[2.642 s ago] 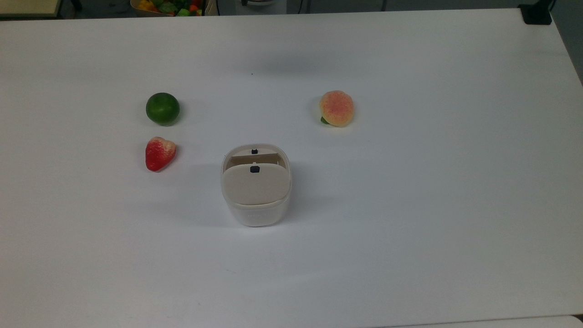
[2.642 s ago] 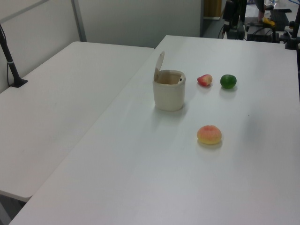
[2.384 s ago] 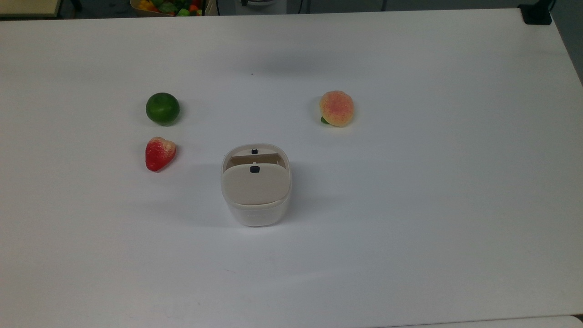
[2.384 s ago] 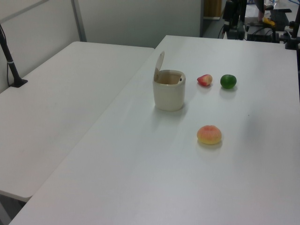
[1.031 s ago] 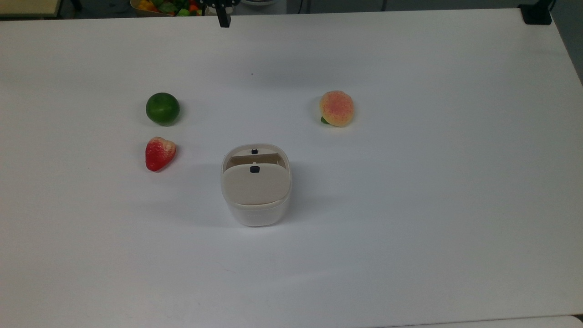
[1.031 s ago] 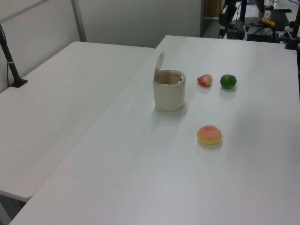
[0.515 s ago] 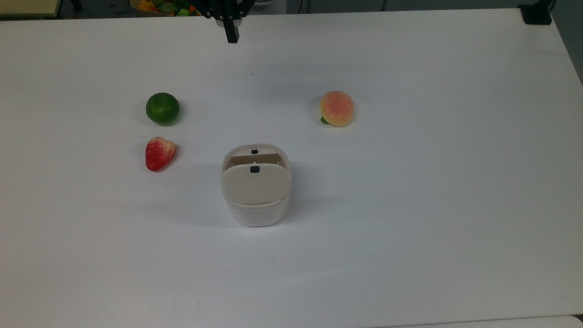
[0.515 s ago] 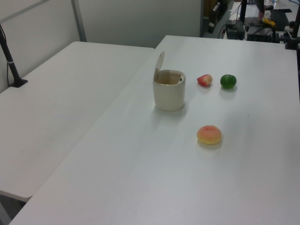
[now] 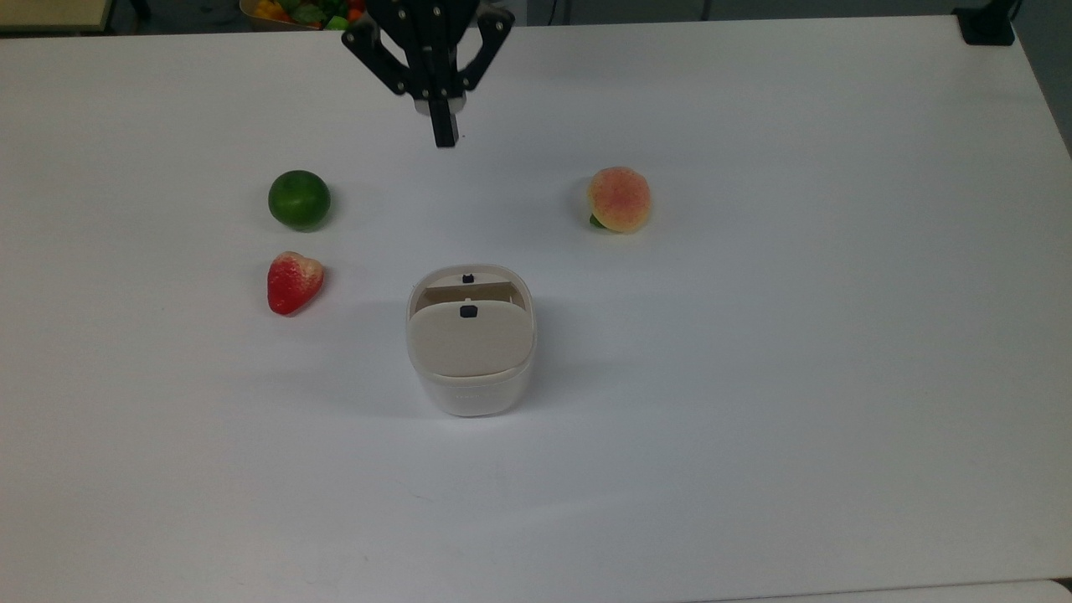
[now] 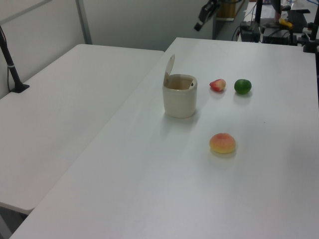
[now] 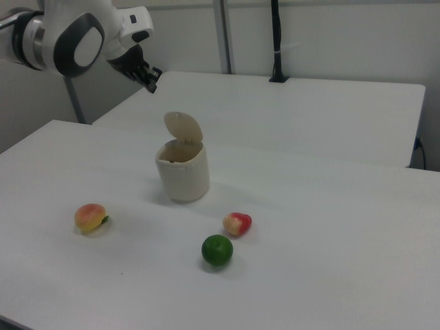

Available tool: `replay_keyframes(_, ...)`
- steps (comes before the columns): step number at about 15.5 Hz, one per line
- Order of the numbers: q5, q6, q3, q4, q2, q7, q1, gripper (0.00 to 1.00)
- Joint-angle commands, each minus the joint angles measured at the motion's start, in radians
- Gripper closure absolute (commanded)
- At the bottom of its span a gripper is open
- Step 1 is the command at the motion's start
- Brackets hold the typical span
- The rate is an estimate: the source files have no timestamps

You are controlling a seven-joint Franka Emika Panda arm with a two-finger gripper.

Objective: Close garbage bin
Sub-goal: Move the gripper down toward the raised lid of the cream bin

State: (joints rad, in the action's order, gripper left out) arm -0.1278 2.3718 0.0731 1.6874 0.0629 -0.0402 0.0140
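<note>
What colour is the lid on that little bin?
The lid of the garbage bin is flat beige with a small black button; the top view shows it best.

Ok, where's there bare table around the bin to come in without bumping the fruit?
Bare table lies on the top view's right of the bin, below the peach, and along the near edge. The top view's left is tighter: strawberry and lime sit there. The gripper hangs over bare table between lime and peach.

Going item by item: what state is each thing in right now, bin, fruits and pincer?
garbage bin: upright, open.
lid: raised, standing up from the rim.
pincer: shut, holding nothing, in the air away from the bin.
strawberry: lying on the table, untouched.
lime: resting on the table.
peach: resting on the table.
</note>
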Motion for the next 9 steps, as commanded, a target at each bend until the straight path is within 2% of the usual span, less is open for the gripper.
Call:
replay_keyframes(1,0.004,0.130,0.001,-0.006,0.043,0.011,0.029,1.00)
replay_keyframes(9,0.008,0.388,-0.001,-0.012,0.187,0.011,0.029,1.00)
